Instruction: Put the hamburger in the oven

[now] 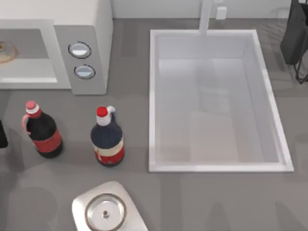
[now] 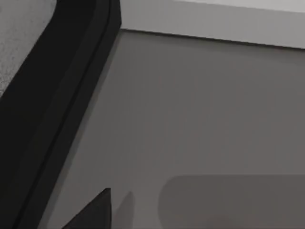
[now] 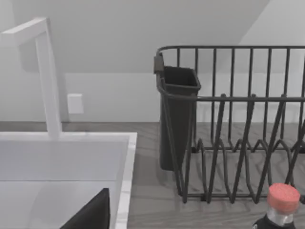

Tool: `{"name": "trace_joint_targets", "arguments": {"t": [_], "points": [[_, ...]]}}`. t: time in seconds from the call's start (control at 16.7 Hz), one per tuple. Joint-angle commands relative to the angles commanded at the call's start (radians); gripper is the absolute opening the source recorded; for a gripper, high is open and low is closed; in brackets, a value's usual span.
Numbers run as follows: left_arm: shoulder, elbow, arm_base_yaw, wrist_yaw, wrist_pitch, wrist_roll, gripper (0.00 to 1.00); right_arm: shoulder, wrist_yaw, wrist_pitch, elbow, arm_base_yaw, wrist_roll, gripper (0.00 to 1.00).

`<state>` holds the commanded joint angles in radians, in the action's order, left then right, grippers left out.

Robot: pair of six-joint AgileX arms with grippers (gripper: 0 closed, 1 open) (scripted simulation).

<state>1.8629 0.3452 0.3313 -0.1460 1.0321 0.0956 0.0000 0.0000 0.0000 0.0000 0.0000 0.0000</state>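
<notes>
Sitting at the far left edge of the top view, the hamburger (image 1: 6, 51) already lies inside the oven (image 1: 91, 29) cavity, upper left of the frame. I cannot tell either gripper's state; any retreat should steer wide of the two bottles (image 1: 107, 138) on the tabletop (image 1: 202, 202).

Hamburger (image 1: 6, 51) inside oven (image 1: 91, 29) cavity.
I see two bottles (image 1: 42, 131) upright below the oven, the sink (image 1: 153, 96) at right, a steel lid (image 1: 105, 212) nearest me.
</notes>
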Motion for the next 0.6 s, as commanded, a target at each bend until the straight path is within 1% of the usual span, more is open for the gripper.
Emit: {"name": "trace_joint_targets", "arguments": {"t": [0.36,0.6], "points": [[-0.012,0.009,-0.013,0.005,-0.003,-0.002,1.00,0.000,0.000,0.000,0.000,0.000,0.000,1.00],[-0.141,-0.016,-0.051,0.034,-0.093,-0.014,1.00,0.000,0.000,0.000,0.000,0.000,0.000,1.00]]}}
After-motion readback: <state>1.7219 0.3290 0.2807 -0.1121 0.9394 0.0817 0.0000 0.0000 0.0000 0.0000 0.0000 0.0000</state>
